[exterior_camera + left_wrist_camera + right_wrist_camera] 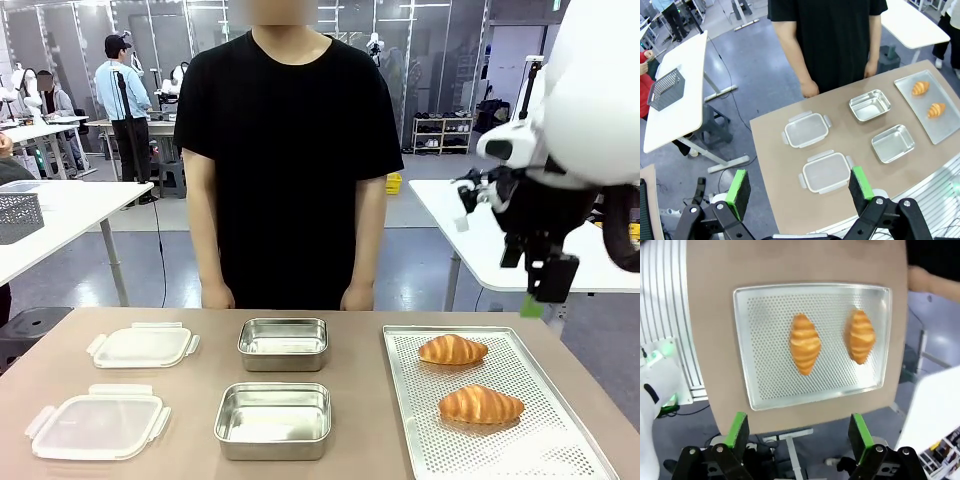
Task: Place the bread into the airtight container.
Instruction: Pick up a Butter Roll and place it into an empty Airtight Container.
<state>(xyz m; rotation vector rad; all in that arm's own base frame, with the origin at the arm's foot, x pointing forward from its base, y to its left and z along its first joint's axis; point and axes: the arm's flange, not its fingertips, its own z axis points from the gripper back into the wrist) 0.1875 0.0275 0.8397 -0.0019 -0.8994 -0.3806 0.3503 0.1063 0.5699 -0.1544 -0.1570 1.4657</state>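
Golden bread (452, 349) lies on the tray (540, 450), a second piece (481, 404) beside it; two steel containers (273, 420) sit left of the tray. My right pincer (799, 432) hangs above the tray, left pincer (799, 189) well off it; I see both wide open, empty.

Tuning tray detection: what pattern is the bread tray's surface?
The tray is silver, perforated with small holes; clearest in the right wrist view.

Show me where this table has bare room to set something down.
Free: the brown tabletop strip between the two rectangular steel containers and the perforated metal tray, plus the tray's near end before the golden croissants. Crowded: containers beside the clear plastic lids.
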